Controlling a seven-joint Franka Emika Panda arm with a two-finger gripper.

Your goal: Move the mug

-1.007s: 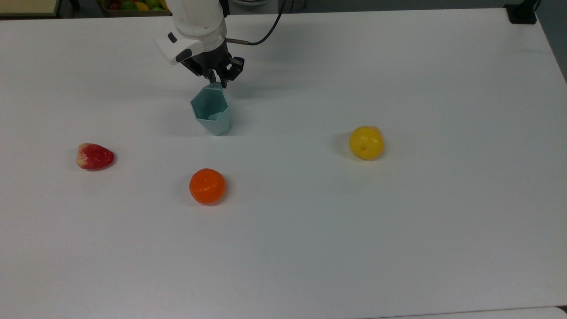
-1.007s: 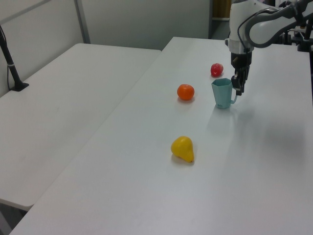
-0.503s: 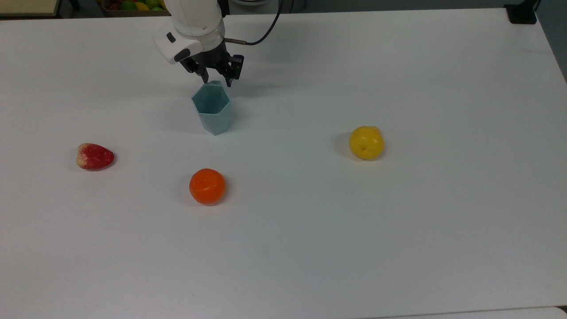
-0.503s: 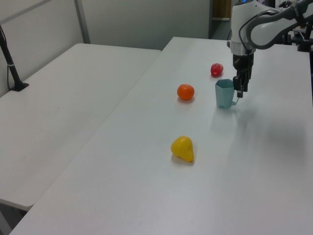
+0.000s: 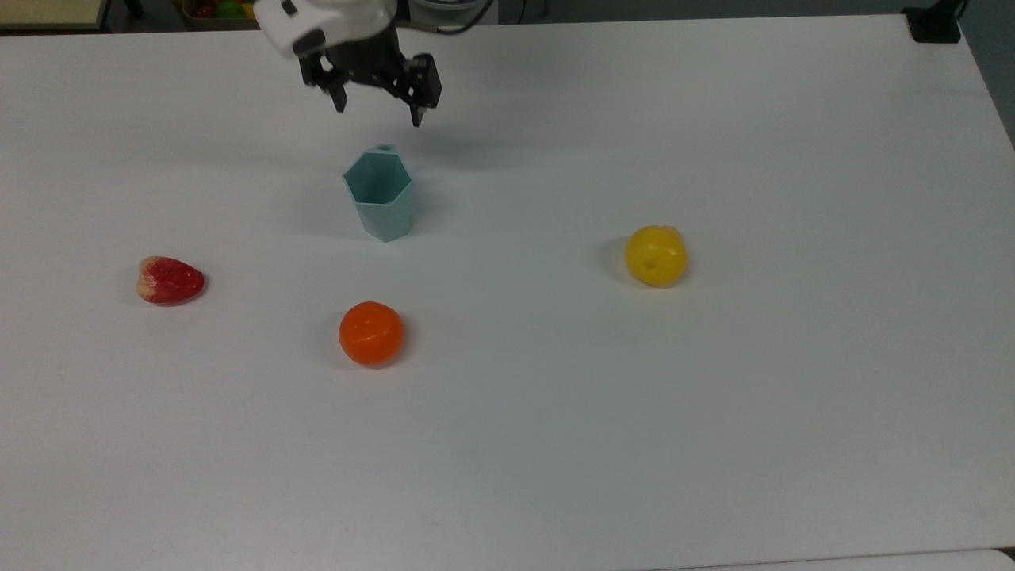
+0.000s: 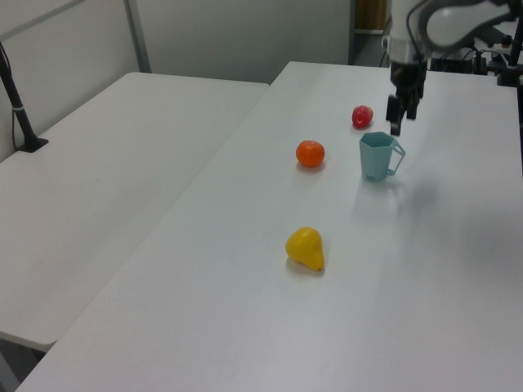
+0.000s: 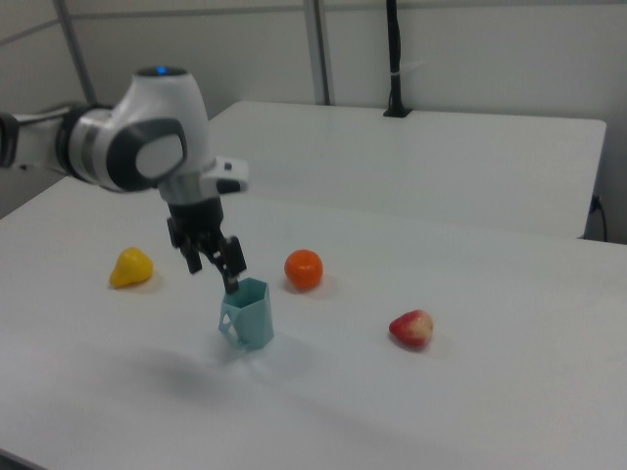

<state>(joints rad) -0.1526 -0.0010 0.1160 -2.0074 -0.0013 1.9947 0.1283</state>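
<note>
no text, label, brand, number or sign can be read anywhere in the three views.

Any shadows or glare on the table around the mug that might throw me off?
Top view: a soft grey shadow lies on the table beside the mug, below the open hand; no glare. Left view: faint shadow toward the left view's right of the mug. Right view: diffuse shadow around the mug.
</note>
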